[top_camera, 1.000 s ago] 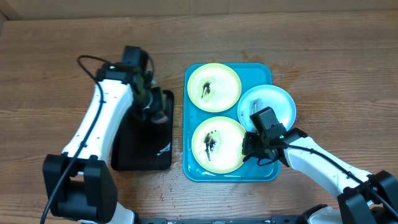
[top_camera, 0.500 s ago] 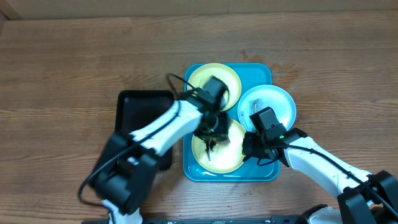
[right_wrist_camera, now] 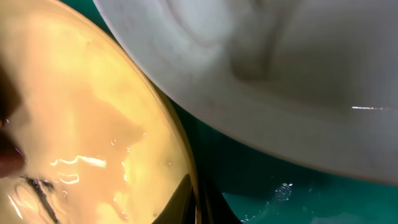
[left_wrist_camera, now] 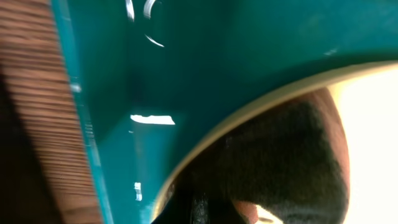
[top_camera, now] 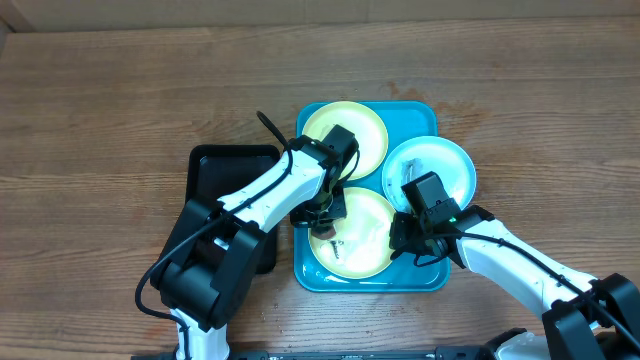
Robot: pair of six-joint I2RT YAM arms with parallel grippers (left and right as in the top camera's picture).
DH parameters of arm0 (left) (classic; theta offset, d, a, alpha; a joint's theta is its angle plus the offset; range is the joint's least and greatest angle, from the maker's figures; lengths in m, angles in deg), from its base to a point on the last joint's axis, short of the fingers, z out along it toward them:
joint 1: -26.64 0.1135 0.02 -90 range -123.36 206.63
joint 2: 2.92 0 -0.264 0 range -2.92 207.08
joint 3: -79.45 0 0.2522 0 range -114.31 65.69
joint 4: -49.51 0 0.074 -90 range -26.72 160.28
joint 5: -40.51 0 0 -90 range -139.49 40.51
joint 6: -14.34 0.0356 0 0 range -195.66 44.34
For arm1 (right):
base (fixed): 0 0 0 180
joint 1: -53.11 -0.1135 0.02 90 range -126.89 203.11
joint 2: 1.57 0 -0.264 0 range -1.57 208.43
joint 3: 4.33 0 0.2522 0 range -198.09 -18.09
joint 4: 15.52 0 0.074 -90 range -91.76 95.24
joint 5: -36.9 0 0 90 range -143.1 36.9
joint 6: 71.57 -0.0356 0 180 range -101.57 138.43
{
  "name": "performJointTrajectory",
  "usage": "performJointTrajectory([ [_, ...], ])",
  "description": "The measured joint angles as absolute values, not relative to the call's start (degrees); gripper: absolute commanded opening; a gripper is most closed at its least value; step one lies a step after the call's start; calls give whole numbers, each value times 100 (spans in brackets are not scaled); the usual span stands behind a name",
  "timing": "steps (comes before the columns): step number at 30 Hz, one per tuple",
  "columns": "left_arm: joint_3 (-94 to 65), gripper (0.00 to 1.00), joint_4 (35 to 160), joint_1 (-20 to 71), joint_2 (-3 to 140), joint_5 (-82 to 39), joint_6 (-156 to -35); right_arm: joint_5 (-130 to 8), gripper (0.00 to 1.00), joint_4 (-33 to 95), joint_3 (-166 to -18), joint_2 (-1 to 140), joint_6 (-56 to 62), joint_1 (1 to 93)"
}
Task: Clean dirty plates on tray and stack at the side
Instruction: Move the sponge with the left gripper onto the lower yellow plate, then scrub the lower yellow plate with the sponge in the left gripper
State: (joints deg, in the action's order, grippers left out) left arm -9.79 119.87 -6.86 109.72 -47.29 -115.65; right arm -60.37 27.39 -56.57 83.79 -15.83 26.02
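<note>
Counter (top_camera: 100,120): brown wood grain, carrying everything below.

Tray (top_camera: 418,118): turquoise, rounded corners, right of centre on the counter. All three plates are on it.

Far plate (top_camera: 345,138): yellow-green rim, at the tray's far-left corner, with a dark smear (top_camera: 332,143) on its centre.

Blue plate (top_camera: 435,165): on the tray's right side, hanging out past the rim. In the right wrist view its pale upper face sits above the near plate's edge.

Near plate (top_camera: 365,240): yellow-green rim, in the tray's front half. Its surface looks wet and glossy, with a few thin dark marks (top_camera: 334,243) left of centre.

Black tray (top_camera: 215,175): smaller, just left of the turquoise one, partly under the left arm.

Left gripper (top_camera: 325,215): reaches in across the black tray and is down on the near plate's left part. A dark wad (left_wrist_camera: 280,162) with brownish edges fills the space at its tip and rests on the plate just inside the rim. The fingers are together.

Right gripper (top_camera: 412,240): at the near plate's right edge, below the blue plate. Its dark fingers (right_wrist_camera: 217,208) sit on either side of the rim, clamped on it.
</note>
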Motion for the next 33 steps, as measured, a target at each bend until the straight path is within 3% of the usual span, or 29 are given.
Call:
performJointTrajectory([
  [6, -992, 4, 11828, -695, 10972, -4637, -11270, -6059, 5, 2715, -5657, 8379, -1586, 2602],
  [14, -1016, 4, 10663, -728, 11276, -2826, -11147, -5991, 5, 2776, -5661, 8379, -1590, 2613],
  [23, -1193, 4, 10978, -898, 11726, -1293, -11053, -5948, 5, 2804, -5661, 8377, -1605, 2624],
  [33, -1248, 4, 12405, -1001, 11669, -2163, -10898, -6129, 5, 2741, -5666, 8390, -1605, 2558],
])
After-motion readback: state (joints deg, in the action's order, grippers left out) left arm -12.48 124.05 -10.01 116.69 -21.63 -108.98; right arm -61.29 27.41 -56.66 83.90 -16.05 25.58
